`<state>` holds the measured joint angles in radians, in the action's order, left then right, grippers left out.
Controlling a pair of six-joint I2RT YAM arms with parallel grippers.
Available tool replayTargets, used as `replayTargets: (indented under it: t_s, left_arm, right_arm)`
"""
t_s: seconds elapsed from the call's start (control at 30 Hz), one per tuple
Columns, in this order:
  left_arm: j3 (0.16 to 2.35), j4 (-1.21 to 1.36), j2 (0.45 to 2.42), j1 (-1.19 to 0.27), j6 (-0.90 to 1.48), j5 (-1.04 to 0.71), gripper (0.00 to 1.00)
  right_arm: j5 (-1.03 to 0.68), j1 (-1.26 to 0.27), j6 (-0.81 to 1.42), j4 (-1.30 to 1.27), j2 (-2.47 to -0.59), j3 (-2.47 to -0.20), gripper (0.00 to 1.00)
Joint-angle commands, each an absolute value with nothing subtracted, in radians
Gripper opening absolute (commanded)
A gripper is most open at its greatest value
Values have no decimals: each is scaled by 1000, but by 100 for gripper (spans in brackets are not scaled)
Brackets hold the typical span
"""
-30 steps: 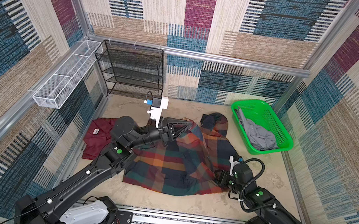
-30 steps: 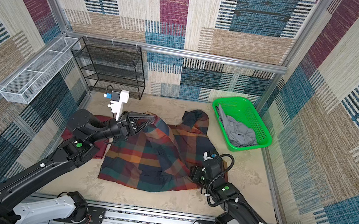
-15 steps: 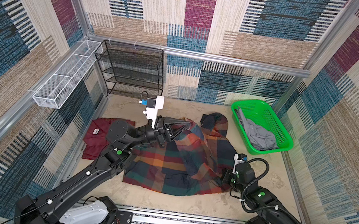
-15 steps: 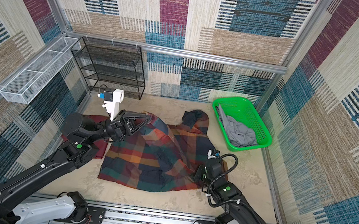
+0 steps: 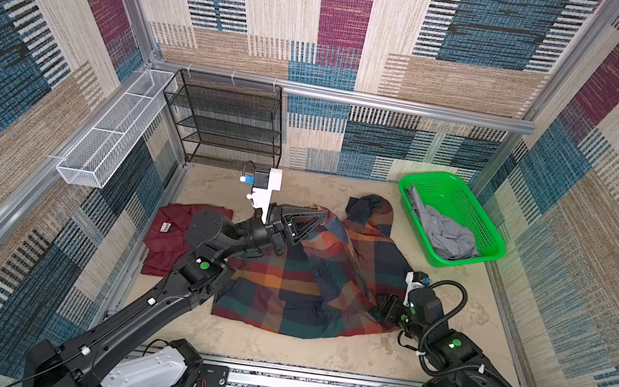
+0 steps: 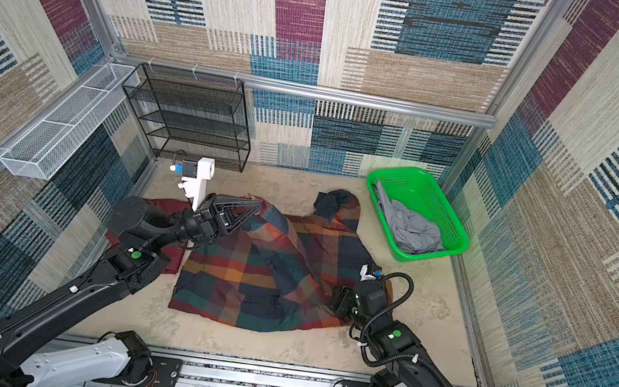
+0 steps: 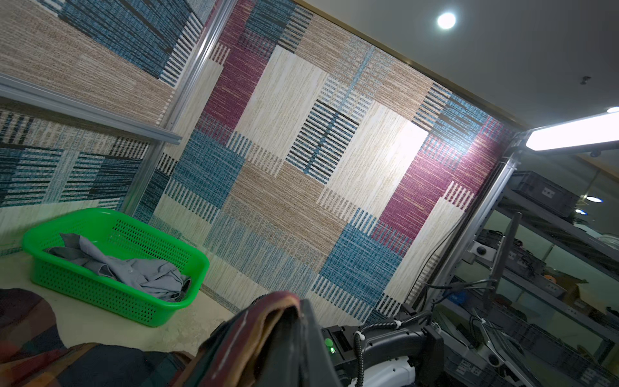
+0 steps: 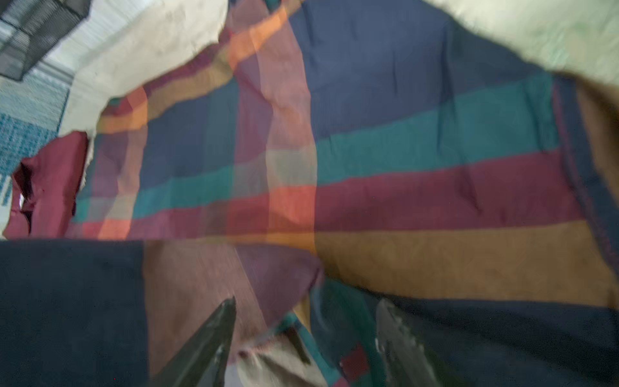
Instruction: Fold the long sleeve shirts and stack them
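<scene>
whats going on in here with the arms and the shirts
Two robot arms are working on the plaid shirt, which lies crumpled in the middle. The left gripper is shut on a bunch of its fabric and holds it up. The right gripper sits open at the shirt's near right edge. The maroon shirt lies to its left, and the grey shirt is heaped in the green basket.

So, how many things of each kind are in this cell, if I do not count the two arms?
Shirts: 3 (plaid, maroon, grey)
Baskets: 2 (green, white wire)
Racks: 1 (black)
Total: 6
</scene>
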<state>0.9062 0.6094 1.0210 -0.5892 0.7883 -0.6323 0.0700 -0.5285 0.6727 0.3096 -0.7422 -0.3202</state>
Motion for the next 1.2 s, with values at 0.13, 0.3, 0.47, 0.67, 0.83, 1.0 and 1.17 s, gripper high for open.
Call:
replayTargets:
  t_s: [0.13, 0.3, 0.47, 0.67, 0.83, 1.0, 1.17]
  left_arm:
    - [925, 577, 1027, -587, 794, -597, 0]
    - [911, 641, 1029, -587, 807, -615, 0]
    - [881, 708, 1019, -585, 824, -631, 0]
    - [844, 766, 991, -586, 828, -689, 0]
    - [683, 815, 910, -580, 843, -689, 0]
    - [481, 835, 774, -572, 864, -659, 0]
    - [329, 735, 625, -568, 839, -614, 0]
  right_arm:
    - [20, -530, 662, 224, -807, -295, 66]
    - [61, -529, 646, 187, -852, -300, 47]
    - [158, -529, 638, 228, -859, -347, 23]
    - [242, -529, 684, 290, -780, -359, 0]
    - [293, -528, 749, 355, -738, -371, 0]
    - [367, -527, 878, 466, -732, -385, 0]
    - [384, -513, 1005, 549, -736, -379, 0]
